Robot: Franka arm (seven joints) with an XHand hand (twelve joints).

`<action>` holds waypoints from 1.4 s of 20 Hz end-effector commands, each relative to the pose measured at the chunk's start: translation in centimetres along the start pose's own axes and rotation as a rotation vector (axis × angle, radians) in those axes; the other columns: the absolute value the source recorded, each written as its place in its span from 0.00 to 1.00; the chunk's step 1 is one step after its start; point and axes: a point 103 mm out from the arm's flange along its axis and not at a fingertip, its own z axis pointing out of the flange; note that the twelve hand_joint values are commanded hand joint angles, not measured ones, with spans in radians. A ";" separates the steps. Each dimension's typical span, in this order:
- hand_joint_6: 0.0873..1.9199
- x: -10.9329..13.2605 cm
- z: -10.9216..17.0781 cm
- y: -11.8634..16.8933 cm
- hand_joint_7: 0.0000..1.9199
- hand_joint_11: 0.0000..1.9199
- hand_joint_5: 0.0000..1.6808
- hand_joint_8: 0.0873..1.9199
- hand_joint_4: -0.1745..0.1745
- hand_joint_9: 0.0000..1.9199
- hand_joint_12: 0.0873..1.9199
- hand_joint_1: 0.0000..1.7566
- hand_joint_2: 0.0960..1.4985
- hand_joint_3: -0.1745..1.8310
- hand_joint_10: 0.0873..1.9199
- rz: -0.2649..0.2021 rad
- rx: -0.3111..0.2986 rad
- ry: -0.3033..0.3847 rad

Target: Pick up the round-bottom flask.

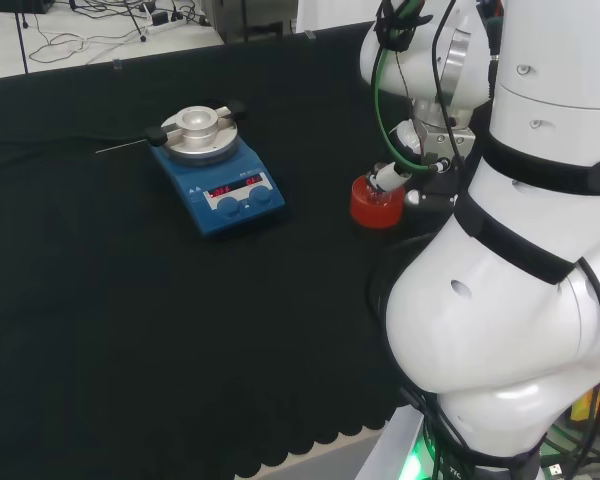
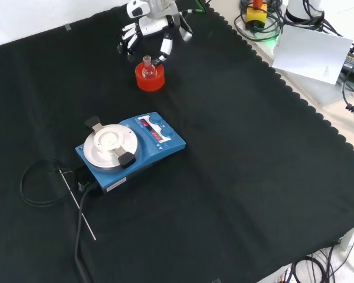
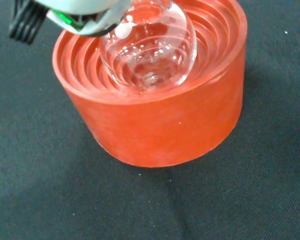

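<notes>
Round-bottom flask (image 2: 146,69) sits upright in the red ribbed stand (image 2: 150,79) — its curved base could not rest on the worktop (image 2: 236,177) alone — while the hand (image 2: 150,36) hovers just behind, fingers spread, holding nothing.

In the head view, the hand's fingers are in sight beside the arm's white links; the red ribbed stand (image 1: 377,203) is showing only partly below them, and the flask cannot be made out.

In the wrist view, a blurred white part of the hand (image 3: 85,12) is crossing the flask's (image 3: 150,50) upper portion, and the picture's edge is cutting off its neck.

In the front view, the flask (image 2: 147,68) just below the hand (image 2: 150,26) is too small to tell whether the fingers (image 2: 164,48) are touching it. The picture's edge is cutting off the wrist above the hand.
</notes>
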 end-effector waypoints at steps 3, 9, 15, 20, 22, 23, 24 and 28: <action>0.36 -0.2 0.1 0.5 0.11 0.05 0.45 0.32 0.33 0.19 0.74 0.50 0.36 0.42 0.34 0.000 -0.005 -0.017; 0.36 -0.1 0.2 0.6 0.12 0.07 0.50 0.32 0.30 0.21 0.74 0.51 0.38 0.42 0.33 0.004 -0.010 -0.036; 0.36 -0.1 0.1 0.7 0.13 0.09 0.53 0.32 0.28 0.23 0.74 0.51 0.40 0.41 0.33 0.004 -0.018 -0.042; 0.40 -0.3 -0.6 0.9 0.15 0.11 0.64 0.33 0.74 0.25 0.73 0.57 0.48 0.34 0.32 -0.003 -0.036 -0.050; 0.40 -0.3 -0.7 0.8 0.16 0.12 0.67 0.33 0.94 0.26 0.72 0.60 0.50 0.32 0.31 -0.005 -0.036 -0.049; 0.40 -0.3 -0.7 0.8 0.16 0.13 0.68 0.33 0.97 0.27 0.72 0.61 0.49 0.34 0.31 -0.007 -0.037 -0.052; 0.40 -0.3 -0.7 0.8 0.16 0.13 0.69 0.32 0.99 0.27 0.72 0.61 0.47 0.36 0.30 -0.012 -0.042 -0.052; 0.49 -0.2 -1.0 0.6 0.19 0.16 0.71 0.32 1.00 0.30 0.71 0.63 0.31 0.57 0.29 -0.025 -0.057 -0.049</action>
